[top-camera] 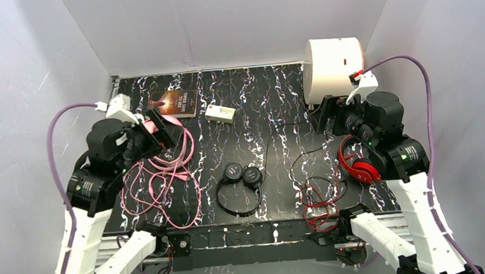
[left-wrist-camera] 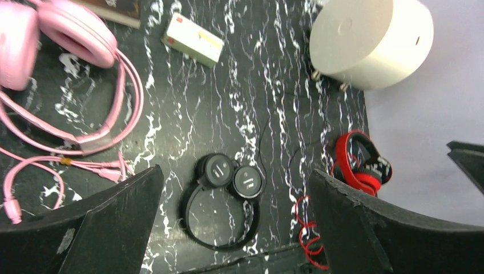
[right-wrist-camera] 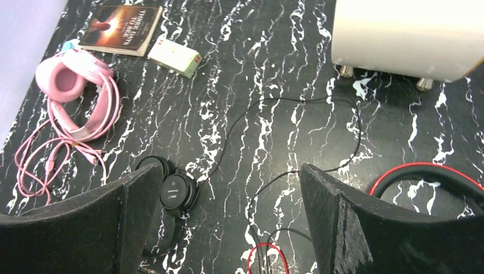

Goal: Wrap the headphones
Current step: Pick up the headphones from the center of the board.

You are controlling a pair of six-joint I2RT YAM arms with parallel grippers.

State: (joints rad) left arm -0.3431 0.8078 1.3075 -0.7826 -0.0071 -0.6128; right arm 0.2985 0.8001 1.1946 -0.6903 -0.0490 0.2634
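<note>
Three headphones lie on the black marbled table [top-camera: 269, 96]. A small black set [top-camera: 233, 172] sits at front centre, its thin black cable [top-camera: 305, 149] trailing right. The bulky pink set [top-camera: 162, 124] is at the left with its pink cable [top-camera: 159, 185] in loose loops. The red-and-black set [top-camera: 360, 166] lies at the right, its red cable [top-camera: 319, 204] coiled near the front edge. My left gripper [top-camera: 167, 134] hovers open over the pink set. My right gripper [top-camera: 328, 114] hangs open behind the red set. Neither holds anything. The left wrist view shows the black set [left-wrist-camera: 217, 170] between open fingers.
A white cylindrical container [top-camera: 333, 69] stands at the back right. A dark book [top-camera: 174, 102] and a small pale box [top-camera: 219, 113] lie at the back. White walls close in on three sides.
</note>
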